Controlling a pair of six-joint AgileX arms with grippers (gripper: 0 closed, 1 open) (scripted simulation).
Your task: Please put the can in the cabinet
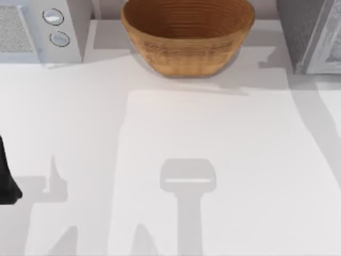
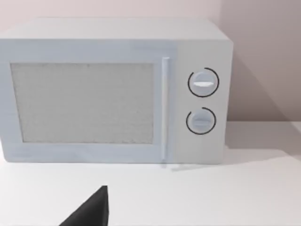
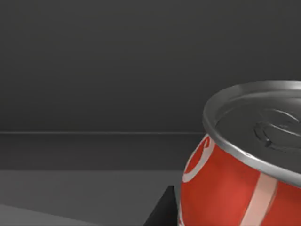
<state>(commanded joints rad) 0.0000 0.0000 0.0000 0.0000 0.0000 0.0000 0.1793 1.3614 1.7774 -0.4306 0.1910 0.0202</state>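
The right gripper (image 3: pixel 162 209) sits against the can (image 3: pixel 235 188), probably clamped on it, though I cannot tell; dark cabinet walls (image 3: pixel 94 70) behind suggest it's inside for placing. The left arm (image 1: pixel 6 176) idles left, facing the microwave (image 2: pixel 113 89).

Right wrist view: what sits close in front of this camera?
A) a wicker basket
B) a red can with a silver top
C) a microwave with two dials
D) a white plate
B: the can shows its red side and silver lid close up against a dark grey interior, with a dark finger beside it.
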